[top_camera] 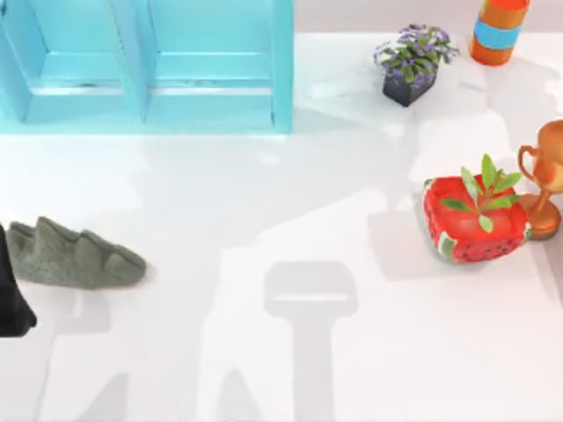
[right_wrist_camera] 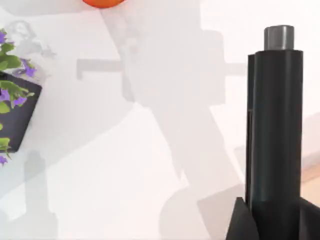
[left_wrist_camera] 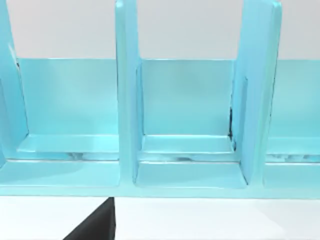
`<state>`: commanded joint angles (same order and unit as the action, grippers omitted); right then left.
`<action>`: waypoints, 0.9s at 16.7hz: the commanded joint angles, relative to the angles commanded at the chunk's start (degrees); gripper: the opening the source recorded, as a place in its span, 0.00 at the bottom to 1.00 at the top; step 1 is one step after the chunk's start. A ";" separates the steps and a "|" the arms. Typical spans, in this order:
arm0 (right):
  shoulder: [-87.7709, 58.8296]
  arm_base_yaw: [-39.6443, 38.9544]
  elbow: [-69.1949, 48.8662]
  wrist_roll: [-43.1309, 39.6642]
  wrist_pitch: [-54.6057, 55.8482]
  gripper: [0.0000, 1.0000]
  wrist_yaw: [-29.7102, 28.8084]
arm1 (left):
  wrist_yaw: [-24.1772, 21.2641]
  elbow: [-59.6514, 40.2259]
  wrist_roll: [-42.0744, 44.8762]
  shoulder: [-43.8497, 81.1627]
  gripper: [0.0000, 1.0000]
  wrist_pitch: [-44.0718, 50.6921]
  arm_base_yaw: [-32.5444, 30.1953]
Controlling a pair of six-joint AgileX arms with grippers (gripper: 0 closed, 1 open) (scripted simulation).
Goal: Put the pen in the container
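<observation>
Glossy white table (top_camera: pixel 264 220) under bright light, crossed by soft grey shadows.

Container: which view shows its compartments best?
Left wrist view: it faces the container head-on, showing dividers and compartment floors. Top view catches it at its upper left, cut off by the frame edge.

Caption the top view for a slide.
White table with a blue compartment container at the back left, a grey rock, and a red plant pot beside a copper trophy.

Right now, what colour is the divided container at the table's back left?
Light blue all over, the container shows best in the left wrist view.
</observation>
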<state>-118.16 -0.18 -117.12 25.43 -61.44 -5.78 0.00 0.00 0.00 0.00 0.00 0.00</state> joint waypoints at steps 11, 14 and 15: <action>19.91 29.25 39.11 34.38 6.31 0.00 -7.08 | 0.00 0.00 0.00 0.00 1.00 0.00 0.00; 20.56 29.86 39.78 35.01 6.71 0.00 -7.45 | 0.00 0.00 0.00 0.00 1.00 0.00 0.00; 20.56 29.86 39.78 35.01 6.71 0.00 -7.45 | 0.00 0.00 0.00 0.00 1.00 0.00 0.00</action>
<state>-97.60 29.69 -77.34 60.43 -54.73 -13.24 0.00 0.00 0.00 0.00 0.00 0.00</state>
